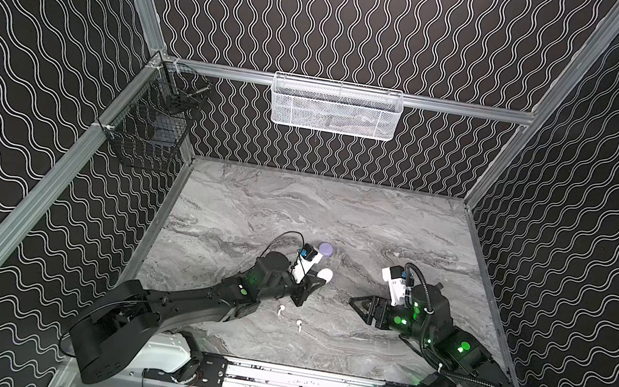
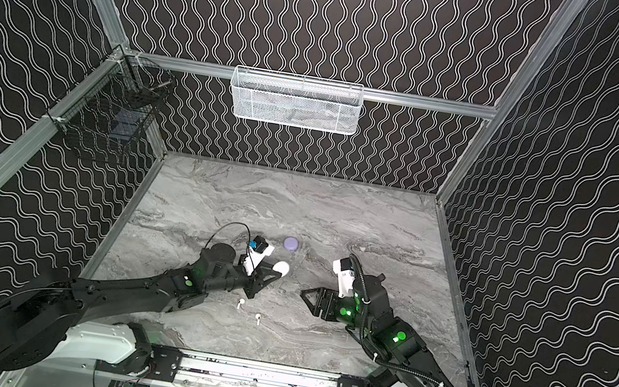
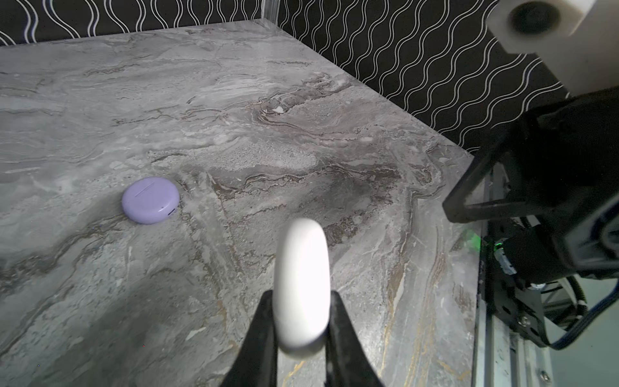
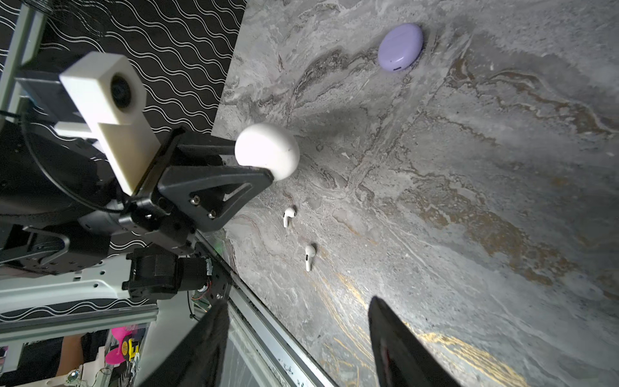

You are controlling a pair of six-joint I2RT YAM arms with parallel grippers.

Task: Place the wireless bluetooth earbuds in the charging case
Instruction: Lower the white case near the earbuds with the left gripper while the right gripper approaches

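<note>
Looking left to right: one white earbud (image 1: 280,309) and a second earbud (image 1: 298,324) lie loose on the grey marble-look table (image 1: 256,203). They're just front-left of the white case (image 1: 327,275), apart from each other and touching nothing. They're tiny specks in both top views. Only the right wrist view shows the stems and bulb heads.

The left gripper (image 1: 320,279) is clamped on that white case, holding it on edge. It's a smooth glossy pebble, and the black fingers (image 3: 338,321) cover its lower part. I can't make out a lid seam, or say for sure it's off the table.

Just behind the white case sits a lavender case (image 1: 326,248), flat, round and shut, near but not touching.

Well to the right of the white case is the right gripper (image 4: 296,315), jaws spread with nothing between them. In both top views its fingers overlap, so the gap only shows from its own wrist.

Between it and the white case is open tabletop. The front rail (image 1: 303,383) is well in front of the earbuds.
</note>
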